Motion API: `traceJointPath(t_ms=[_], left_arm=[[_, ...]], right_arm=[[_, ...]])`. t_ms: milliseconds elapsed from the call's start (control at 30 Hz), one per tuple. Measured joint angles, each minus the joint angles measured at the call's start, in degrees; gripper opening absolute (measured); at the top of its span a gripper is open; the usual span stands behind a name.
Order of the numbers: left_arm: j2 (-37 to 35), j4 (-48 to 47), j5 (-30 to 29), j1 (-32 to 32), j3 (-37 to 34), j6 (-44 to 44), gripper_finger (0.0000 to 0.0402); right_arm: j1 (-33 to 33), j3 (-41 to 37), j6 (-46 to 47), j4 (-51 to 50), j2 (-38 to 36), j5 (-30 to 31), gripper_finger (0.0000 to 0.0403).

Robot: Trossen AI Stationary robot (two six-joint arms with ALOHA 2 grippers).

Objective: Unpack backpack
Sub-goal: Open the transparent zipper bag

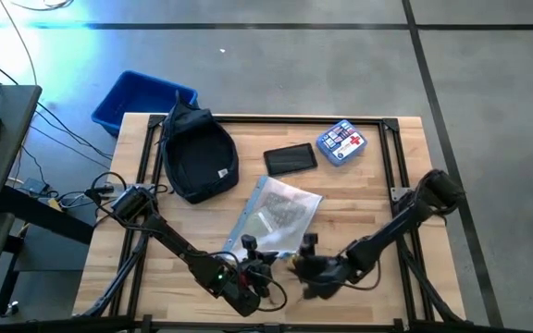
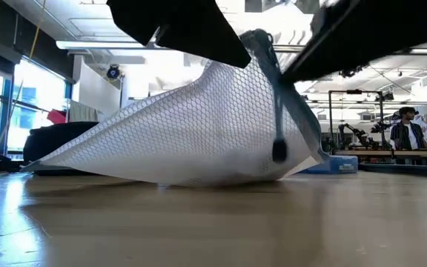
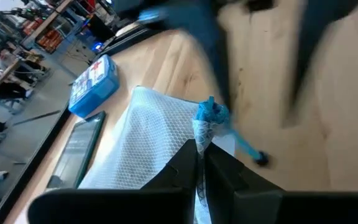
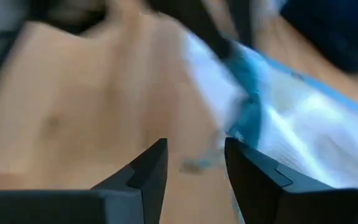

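The left gripper (image 1: 251,248) is raised above the near edge of the table, just left of centre, and its fingers (image 3: 185,163) are pressed together on the near corner of a white mesh pouch (image 1: 278,215), pinching it beside the blue zipper pull (image 3: 211,112). From table height, that corner is standing lifted off the wood while the rest of the pouch (image 2: 191,137) is sloping down to rest on the table (image 2: 213,222). A thin blue cord with a dark tip (image 2: 279,150) is hanging from the raised corner.

The right gripper (image 1: 305,268) is hovering just right of the left one, near the pouch's near-right corner. Its fingers (image 4: 146,171) are standing apart with bare wood between them, holding nothing (its wrist picture is smeared, so whether a tip is brushing the pouch is hard to say).

The backpack (image 1: 197,153) is lying at the far left of the table, well apart from both grippers, its small white logo facing up. Right of it a flat black case (image 1: 291,159) is lying along the far side, and farther right a blue first-aid kit with a red cross (image 1: 341,141). A bright blue bin (image 1: 128,100) is sitting off the table's far-left corner. A person (image 2: 404,130) is standing in the room beyond.
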Motion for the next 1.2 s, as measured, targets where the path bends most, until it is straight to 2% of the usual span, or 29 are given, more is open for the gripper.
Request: traceJointPath(t_ms=[133, 433, 600, 700, 833, 900, 1000, 1200], left_arm=[[0.0, 1.0, 2.8, 0.0, 0.0, 2.1, 0.0], [0.0, 2.2, 11.1, 0.4, 0.0, 3.5, 0.0], [-0.1, 1.8, 11.2, 0.4, 0.0, 3.5, 0.0], [0.0, 1.8, 10.9, 0.4, 0.0, 3.5, 0.0], [0.0, 1.7, 10.9, 0.4, 0.0, 3.5, 0.0], [-0.1, 1.6, 10.9, 0.4, 0.0, 3.5, 0.0], [-0.1, 0.8, 11.8, 0.2, 0.0, 3.6, 0.0], [-0.3, -4.4, 20.7, -0.8, -0.1, 3.8, 0.0]], right_arm=[[-1.9, -0.2, 0.7, -1.0, 0.5, -3.4, 0.0144], [-2.0, -0.2, -4.6, 6.3, 2.6, -3.6, 0.0144], [-0.6, -0.2, -7.4, 6.8, 2.6, -3.1, 0.0139], [0.1, -0.2, -8.4, 6.8, 2.6, -0.6, 0.0113], [0.4, -0.2, -8.9, 6.8, 2.6, 0.8, 0.0037], [0.4, -0.2, -9.3, 6.8, 2.6, 0.7, 0.0012], [0.4, -0.1, -8.4, 5.5, 2.6, 0.6, 0.0006], [-1.5, 0.0, -1.9, -7.1, 2.6, -0.1, 0.0001]])
